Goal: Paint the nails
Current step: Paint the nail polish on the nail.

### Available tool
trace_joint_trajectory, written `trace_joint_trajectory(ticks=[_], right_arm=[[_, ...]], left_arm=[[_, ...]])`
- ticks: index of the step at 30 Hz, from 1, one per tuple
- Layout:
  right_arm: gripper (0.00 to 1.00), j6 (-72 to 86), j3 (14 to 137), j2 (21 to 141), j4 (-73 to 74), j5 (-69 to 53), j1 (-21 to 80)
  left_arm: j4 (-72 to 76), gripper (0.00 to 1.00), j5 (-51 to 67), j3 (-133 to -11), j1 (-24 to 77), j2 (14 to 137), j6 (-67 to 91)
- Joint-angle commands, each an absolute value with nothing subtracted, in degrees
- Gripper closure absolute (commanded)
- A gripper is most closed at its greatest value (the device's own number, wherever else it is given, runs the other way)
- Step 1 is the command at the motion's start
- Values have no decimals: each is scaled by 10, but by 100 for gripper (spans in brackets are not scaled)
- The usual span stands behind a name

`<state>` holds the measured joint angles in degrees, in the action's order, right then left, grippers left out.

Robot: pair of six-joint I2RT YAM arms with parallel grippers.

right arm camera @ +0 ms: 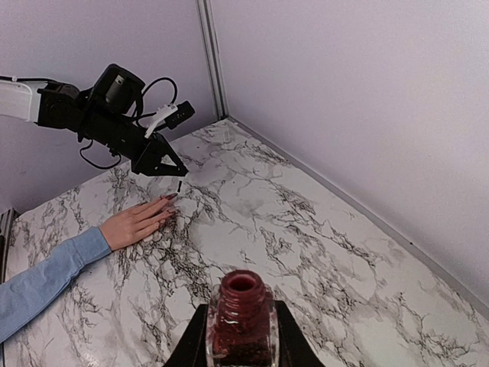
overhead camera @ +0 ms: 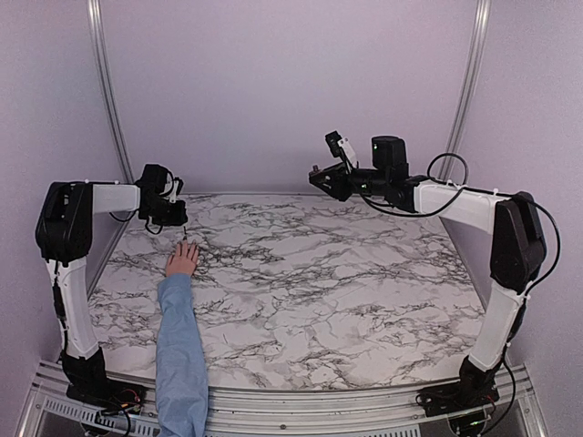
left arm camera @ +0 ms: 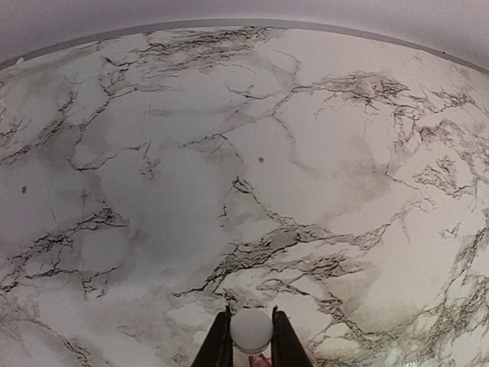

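A light-skinned hand (overhead camera: 182, 259) in a light blue sleeve (overhead camera: 179, 337) lies flat on the marble table at the left. Its nails (right arm camera: 170, 198) look dark red in the right wrist view. My left gripper (overhead camera: 173, 217) hovers just beyond the fingertips, shut on the white cap (left arm camera: 251, 330) of the brush. The thin dark brush (right arm camera: 179, 186) hangs just above the nails. My right gripper (overhead camera: 319, 177) is raised at the back centre, shut on an open bottle of dark red polish (right arm camera: 243, 317), held upright.
The marble tabletop (overhead camera: 346, 282) is enclosed by pale lilac walls with metal corner posts (overhead camera: 107, 100). The sleeved forearm reaches in from the near left edge. A metal rail (overhead camera: 301, 401) runs along the near edge.
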<state>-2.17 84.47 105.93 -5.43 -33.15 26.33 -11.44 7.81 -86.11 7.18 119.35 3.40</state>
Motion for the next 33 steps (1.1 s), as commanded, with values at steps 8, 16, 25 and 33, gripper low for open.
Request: trace_joint_trajectory(ticks=[8,16,25,33], right_arm=[[100,-27,848,1036,-61,-334,256],[100,-25,844,1034,-65,-336,257],[100,-25,845,1034,-63,-335,256],[100,-26,847,1036,-60,-333,257]], left_arm=[[-131,100,79,-851,69,1147,28],[-131,100,81,-820,72,1130,25],[-131,100,89,-826,74,1146,27],[-131,100,93,-825,77,1156,29]])
